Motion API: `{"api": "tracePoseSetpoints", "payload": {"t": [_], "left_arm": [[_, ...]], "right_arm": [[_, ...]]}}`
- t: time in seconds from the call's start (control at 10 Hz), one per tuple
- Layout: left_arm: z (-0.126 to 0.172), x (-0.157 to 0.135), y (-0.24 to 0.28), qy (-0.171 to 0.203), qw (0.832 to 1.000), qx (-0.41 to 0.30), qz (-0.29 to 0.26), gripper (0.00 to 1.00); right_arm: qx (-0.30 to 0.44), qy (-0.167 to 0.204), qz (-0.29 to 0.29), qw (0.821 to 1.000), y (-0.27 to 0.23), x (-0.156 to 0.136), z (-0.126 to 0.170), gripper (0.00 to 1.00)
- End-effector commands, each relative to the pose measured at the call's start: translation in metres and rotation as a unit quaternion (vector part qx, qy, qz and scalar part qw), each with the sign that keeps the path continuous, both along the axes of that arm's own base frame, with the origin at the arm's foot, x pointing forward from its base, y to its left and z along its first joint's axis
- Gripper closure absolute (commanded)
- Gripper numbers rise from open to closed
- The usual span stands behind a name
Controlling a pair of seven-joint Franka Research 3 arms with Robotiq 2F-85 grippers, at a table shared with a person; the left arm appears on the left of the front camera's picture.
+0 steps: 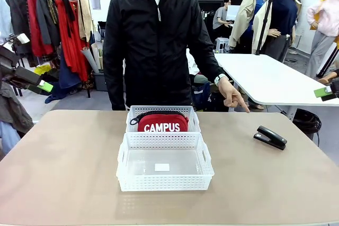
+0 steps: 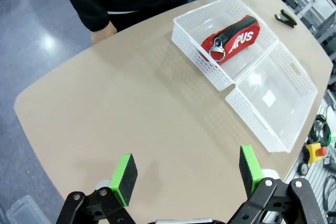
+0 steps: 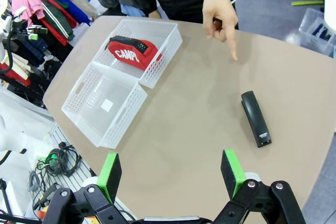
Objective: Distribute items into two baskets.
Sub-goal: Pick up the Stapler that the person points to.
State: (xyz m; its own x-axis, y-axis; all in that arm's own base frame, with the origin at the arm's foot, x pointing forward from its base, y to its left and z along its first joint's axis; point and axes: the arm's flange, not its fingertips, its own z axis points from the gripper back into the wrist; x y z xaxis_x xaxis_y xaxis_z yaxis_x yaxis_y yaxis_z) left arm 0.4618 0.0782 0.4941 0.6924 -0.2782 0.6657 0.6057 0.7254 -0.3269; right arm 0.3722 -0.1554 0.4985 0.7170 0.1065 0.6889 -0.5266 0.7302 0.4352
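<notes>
Table: tan top with rounded corners; carries both baskets and the stapler
Person: stands at the far edge in a black zipped jacket, directly behind the baskets
Near basket: white rectangular plastic with lattice sides and cut-out handles in the short ends; long axis runs left to right across the table centre
Far basket: same pattern and orientation; its long side touches the near basket's far long side; contains the pouch
Pouch: red soft zip case with black trim; lies inside the far basket, long axis parallel to the basket's length; lettered face turned toward the robot, zip edge uppermost, metal ring pull at the robot's left end
Pouch lettering: "CAMPUS" in white capitals, upright in the front view
Left gripper: jaws spread wide, nothing between the green pads; hovers above bare table at the robot's left, well apart from the baskets
Right gripper: jaws spread wide, nothing held; hovers above the table's right part, stapler ahead of it
Hand: person's hand, watch on the wrist; index finger points down at the table, near the stapler, not touching it
Stapler: black, closed, flat on its base on the robot's right side of the table, well apart from the baskets; long axis diagonal, far-left to near-right in the front view; print too small to read
Basket label: small white rectangle on the near basket's floor; no legible writing
</notes>
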Motion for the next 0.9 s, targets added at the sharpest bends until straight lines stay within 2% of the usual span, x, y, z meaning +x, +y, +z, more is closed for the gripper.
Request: {"api": "tracePoseSetpoints", "payload": {"t": [0.0,0.3,0.8], "left_arm": [[-0.001,-0.001,0.0,0.0,1.0,-0.003,0.005,0.0],[-0.001,-0.001,0.0,0.0,1.0,-0.003,0.005,0.0],[-0.001,-0.001,0.0,0.0,1.0,-0.003,0.005,0.0]], "right_arm": [[-0.032,-0.003,0.008,0.999,0.01,0.016,0.002,0.0],[-0.105,-0.001,0.034,0.994,0.034,0.058,-0.003,0.0],[-0.23,0.028,0.084,0.969,0.063,0.128,-0.045,0.0]]}}
